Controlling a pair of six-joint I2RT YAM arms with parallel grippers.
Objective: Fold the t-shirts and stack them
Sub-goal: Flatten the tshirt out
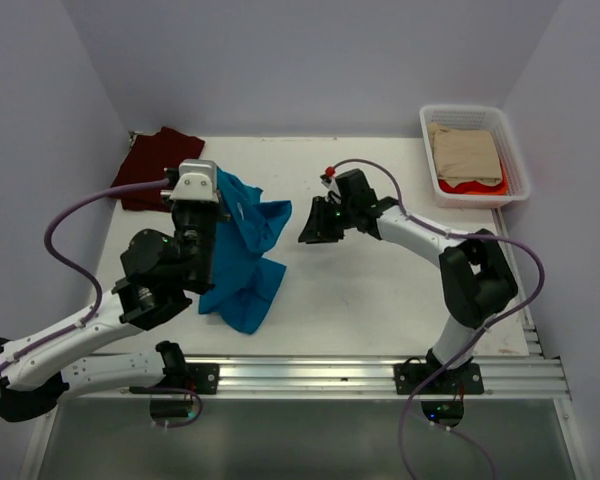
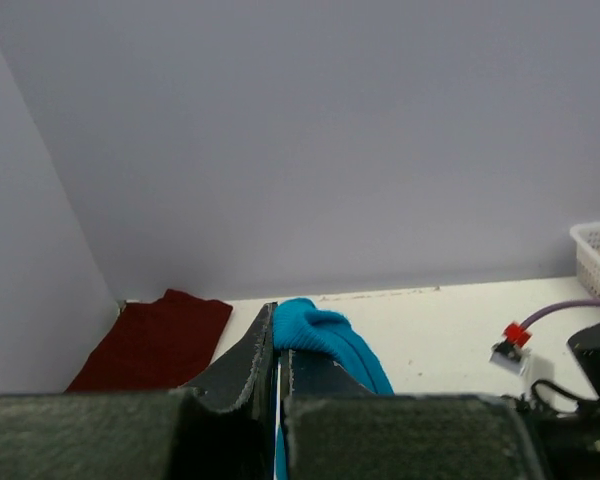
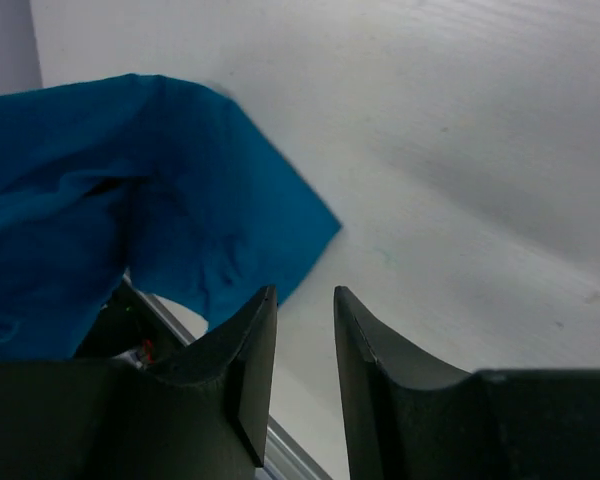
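left jaws: pinching teal t-shirt (image 1: 245,260), cloth hanging bunched | right jaws: slightly apart, holding nothing, near its edge | maroon t-shirt (image 1: 155,165): flat, tabletop (image 1: 380,290) far-left corner

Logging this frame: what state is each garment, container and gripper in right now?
bright teal-blue cloth t-shirt: unfolded, bunched, hanging from the left gripper.
dark maroon cloth t-shirt: lying in the far-left corner, untouched.
white plastic slatted basket: holds tan cloth over red cloth.
left gripper: shut on the teal shirt.
right gripper: open, empty, beside the teal shirt.
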